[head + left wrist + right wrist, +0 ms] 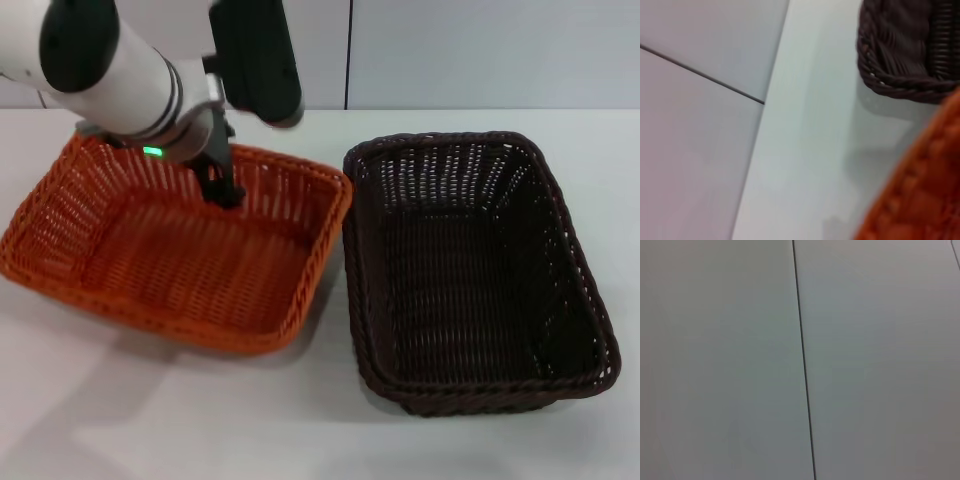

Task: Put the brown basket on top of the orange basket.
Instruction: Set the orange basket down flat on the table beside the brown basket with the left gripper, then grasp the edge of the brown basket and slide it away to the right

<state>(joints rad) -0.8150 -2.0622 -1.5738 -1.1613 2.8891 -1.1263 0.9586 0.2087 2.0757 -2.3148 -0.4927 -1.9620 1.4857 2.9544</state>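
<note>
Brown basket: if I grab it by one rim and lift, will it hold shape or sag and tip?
The brown basket looks like rigid open weave with a thick braided rim, so it probably keeps its shape. It is empty, so likely light. Lifted by one edge it may tilt, being long and wide.

white table (200, 420) | grey wall panels (880, 360) (dark seams)

Orange basket (170, 262): woven wicker-style strands, ribbed, slight sheen, braided rim. Brown basket (470, 270): same weave, near-black, glossier strands, open-weave sides. Table (150, 420): smooth, matt white. Left arm casing (110, 70): smooth glossy plastic, white and black.
</note>
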